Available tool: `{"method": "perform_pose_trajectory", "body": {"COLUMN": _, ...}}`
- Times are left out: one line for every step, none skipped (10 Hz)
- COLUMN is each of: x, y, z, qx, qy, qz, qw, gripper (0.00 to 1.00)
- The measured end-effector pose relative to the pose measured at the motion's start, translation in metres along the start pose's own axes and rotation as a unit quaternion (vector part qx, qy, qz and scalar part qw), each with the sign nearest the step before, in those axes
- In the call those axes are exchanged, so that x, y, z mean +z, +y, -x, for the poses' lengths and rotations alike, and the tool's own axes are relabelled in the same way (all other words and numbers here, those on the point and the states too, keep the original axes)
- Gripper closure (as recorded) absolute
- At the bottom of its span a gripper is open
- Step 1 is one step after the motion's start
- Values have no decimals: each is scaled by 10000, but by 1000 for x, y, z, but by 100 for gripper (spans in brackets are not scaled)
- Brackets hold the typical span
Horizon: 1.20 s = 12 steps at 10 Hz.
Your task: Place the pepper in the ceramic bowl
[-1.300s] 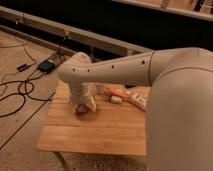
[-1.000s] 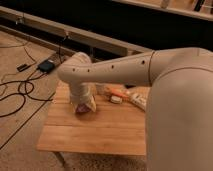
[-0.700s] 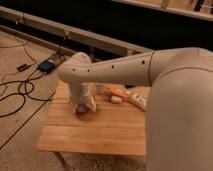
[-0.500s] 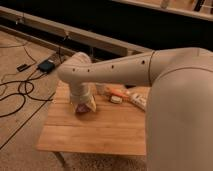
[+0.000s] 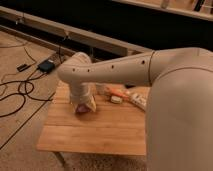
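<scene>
The orange pepper lies on the wooden table near its back edge, to the right of my gripper. My gripper hangs down from the big white arm over the table's left part. Just under it a bit of the dark maroon ceramic bowl shows; most of the bowl is hidden by the gripper. The pepper is apart from the gripper and outside the bowl.
A small white block lies in front of the pepper and a longer white packet to its right. My arm covers the table's right side. Cables and a black box lie on the floor to the left.
</scene>
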Motion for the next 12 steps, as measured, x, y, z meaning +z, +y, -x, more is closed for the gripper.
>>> {"method": "perform_pose_trajectory", "body": {"x": 0, "y": 0, "z": 0, "qx": 0, "qy": 0, "qz": 0, "qw": 10000, "gripper": 35}}
{"method": "perform_pose_trajectory", "body": {"x": 0, "y": 0, "z": 0, "qx": 0, "qy": 1, "qz": 0, "qw": 10000, "gripper": 35}}
{"method": "perform_pose_trajectory", "body": {"x": 0, "y": 0, "z": 0, "qx": 0, "qy": 0, "qz": 0, "qw": 10000, "gripper": 35}}
{"method": "perform_pose_trajectory", "body": {"x": 0, "y": 0, "z": 0, "qx": 0, "qy": 0, "qz": 0, "qw": 10000, "gripper": 35}}
{"method": "perform_pose_trajectory", "body": {"x": 0, "y": 0, "z": 0, "qx": 0, "qy": 0, "qz": 0, "qw": 10000, "gripper": 35}}
{"method": "perform_pose_trajectory", "body": {"x": 0, "y": 0, "z": 0, "qx": 0, "qy": 0, "qz": 0, "qw": 10000, "gripper": 35}}
{"method": "perform_pose_trajectory", "body": {"x": 0, "y": 0, "z": 0, "qx": 0, "qy": 0, "qz": 0, "qw": 10000, "gripper": 35}}
{"method": "perform_pose_trajectory", "body": {"x": 0, "y": 0, "z": 0, "qx": 0, "qy": 0, "qz": 0, "qw": 10000, "gripper": 35}}
{"method": "perform_pose_trajectory", "body": {"x": 0, "y": 0, "z": 0, "qx": 3, "qy": 4, "qz": 1, "qw": 10000, "gripper": 35}}
{"method": "perform_pose_trajectory", "body": {"x": 0, "y": -1, "z": 0, "qx": 0, "qy": 14, "qz": -2, "qw": 10000, "gripper": 35}}
{"method": "perform_pose_trajectory", "body": {"x": 2, "y": -6, "z": 0, "qx": -47, "qy": 46, "qz": -40, "qw": 10000, "gripper": 35}}
{"method": "perform_pose_trajectory", "body": {"x": 4, "y": -19, "z": 2, "qx": -168, "qy": 89, "qz": -142, "qw": 9997, "gripper": 35}}
